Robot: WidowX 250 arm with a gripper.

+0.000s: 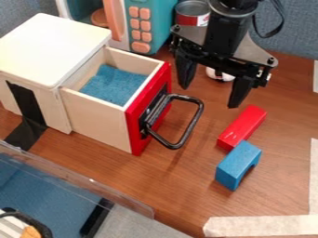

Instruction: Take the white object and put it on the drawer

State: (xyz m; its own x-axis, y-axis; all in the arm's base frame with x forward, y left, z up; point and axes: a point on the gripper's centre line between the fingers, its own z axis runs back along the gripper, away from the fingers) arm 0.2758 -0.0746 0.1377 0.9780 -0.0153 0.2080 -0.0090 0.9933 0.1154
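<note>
Camera view: the pincer (pixel 210 95) hangs spread and empty, probably to fit around the white object (pixel 227 77); the drawer (pixel 99 120) stands open, presumably to receive it.

Robotics lab by the look of it, robot arm (pixel 227 35) over wood table (pixel 186 186), pale tape (pixel 255 226) on top, toy microwave (pixel 160 18), drawer (pixel 96 116), red block (pixel 242 127), blue block (pixel 235 161)

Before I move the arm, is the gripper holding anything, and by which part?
Nothing is held. The gripper is open, and the white object sits on the table.
</note>
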